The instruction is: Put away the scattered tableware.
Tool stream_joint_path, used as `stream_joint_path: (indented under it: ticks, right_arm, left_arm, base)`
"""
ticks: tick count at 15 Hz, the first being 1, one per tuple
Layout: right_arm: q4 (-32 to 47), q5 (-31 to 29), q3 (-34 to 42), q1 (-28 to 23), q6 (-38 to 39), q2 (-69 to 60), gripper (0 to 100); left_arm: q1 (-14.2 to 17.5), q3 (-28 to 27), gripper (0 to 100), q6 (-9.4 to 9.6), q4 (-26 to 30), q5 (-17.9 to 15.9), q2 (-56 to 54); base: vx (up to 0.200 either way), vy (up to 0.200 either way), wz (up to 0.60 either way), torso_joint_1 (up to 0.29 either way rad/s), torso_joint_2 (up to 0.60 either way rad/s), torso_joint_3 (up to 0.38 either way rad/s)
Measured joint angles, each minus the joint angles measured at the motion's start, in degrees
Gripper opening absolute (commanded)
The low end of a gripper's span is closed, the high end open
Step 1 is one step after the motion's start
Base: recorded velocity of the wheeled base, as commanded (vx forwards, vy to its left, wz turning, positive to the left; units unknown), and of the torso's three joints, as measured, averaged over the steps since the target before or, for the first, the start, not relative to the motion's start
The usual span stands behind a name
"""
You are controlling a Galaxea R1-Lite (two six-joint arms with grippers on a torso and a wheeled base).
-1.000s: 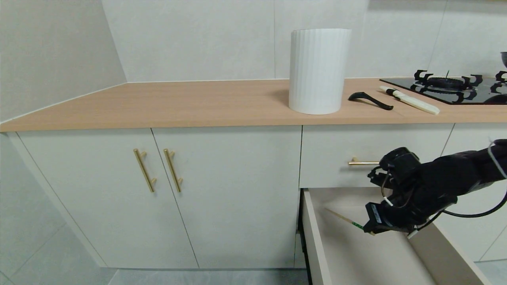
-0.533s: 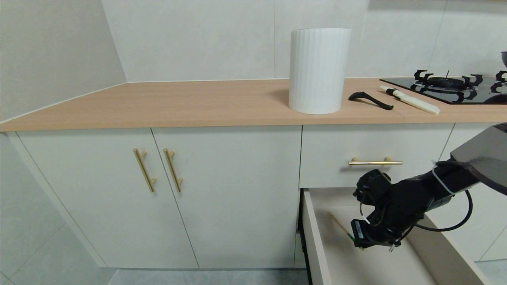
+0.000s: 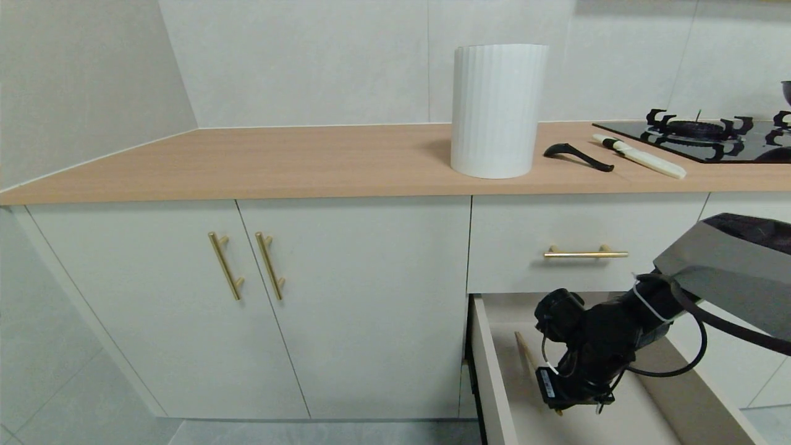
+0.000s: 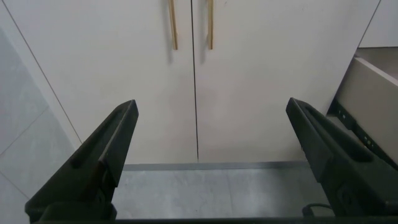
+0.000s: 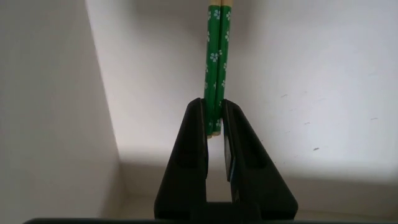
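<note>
A pair of wooden chopsticks (image 3: 525, 352) with green patterned ends (image 5: 216, 62) is pinched in my right gripper (image 3: 559, 405), which is shut on them low inside the open drawer (image 3: 491, 383). In the right wrist view the gripper (image 5: 215, 130) holds them near the drawer's side wall (image 5: 50, 93), just above its pale floor. A black spoon (image 3: 578, 156) and a white knife (image 3: 639, 156) lie on the wooden counter (image 3: 278, 161). My left gripper (image 4: 211, 162) stands open and holds nothing, low in front of the cabinet doors (image 4: 196, 74).
A tall white ribbed container (image 3: 496, 110) stands on the counter left of the spoon. A black gas hob (image 3: 704, 133) is at the far right. Above the open drawer is a shut one with a gold handle (image 3: 585, 253). Two gold handles (image 3: 247, 266) are on the cabinet doors.
My right arm has come down and to the left, carrying the chopsticks deeper into the drawer; they now point more steeply away. The left gripper has stayed open and still.
</note>
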Motion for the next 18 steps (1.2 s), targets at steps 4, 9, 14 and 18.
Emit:
stream_joint_path:
  ticks: [4,9,14,18]
  right_arm:
    - [-3.1,-6.6,0.0,1.8,1.7,2.4,0]
    - [-3.3,-7.3,0.2,2.4,1.8,3.7,0]
    - [-3.3,-7.4,0.2,2.4,1.8,4.0,0]
    - [-3.3,-7.5,0.2,2.4,1.8,4.1,100]
  left_arm:
    - [0.0,0.0,100,0.0,0.0,0.0,0.0]
    - [0.0,0.0,100,-0.02,0.0,0.0,0.0]
    - [0.0,0.0,100,0.0,0.0,0.0,0.0]
    - [0.0,0.0,100,0.0,0.0,0.0,0.0]
  base:
    - [0.0,0.0,0.0,0.0,0.0,0.0]
    - [0.0,0.0,0.0,0.0,0.0,0.0]
    - [0.0,0.0,0.0,0.0,0.0,0.0]
    - [0.0,0.0,0.0,0.0,0.0,0.0]
